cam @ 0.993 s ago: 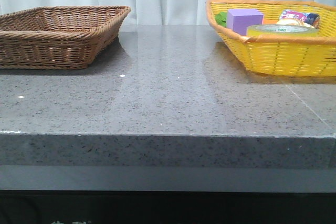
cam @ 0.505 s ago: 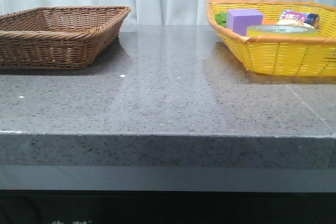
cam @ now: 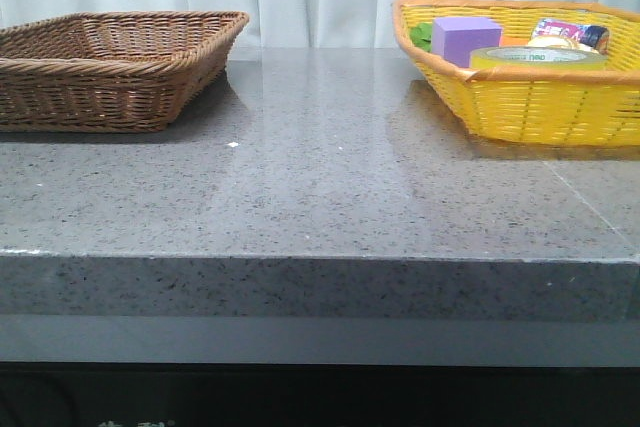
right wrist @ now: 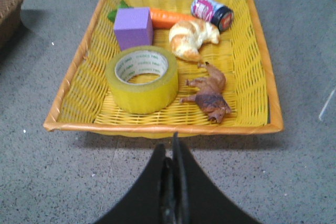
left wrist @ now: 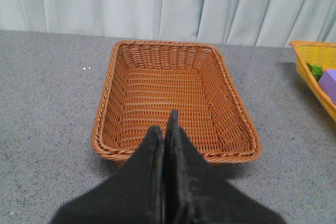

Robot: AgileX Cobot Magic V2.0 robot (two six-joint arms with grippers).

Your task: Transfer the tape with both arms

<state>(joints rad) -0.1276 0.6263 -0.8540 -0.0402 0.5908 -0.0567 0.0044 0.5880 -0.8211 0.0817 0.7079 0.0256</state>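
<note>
The tape (right wrist: 142, 78) lies flat in the yellow basket (right wrist: 262, 61), in the corner nearer the right end effector (right wrist: 174, 145), beside a purple block (right wrist: 133, 27) and a toy animal (right wrist: 207, 94). That end effector hangs over the grey worktop (cam: 320, 177) just outside the basket's near rim, fingers pressed together, holding nothing, apart from the tape. The left end effector (left wrist: 165, 129), also closed and empty, hangs at the near edge of the brown basket (left wrist: 231, 93), well apart from the tape.

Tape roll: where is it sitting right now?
The tape lies flat in the yellow basket on the table's right side, just in front of the purple block.
</note>
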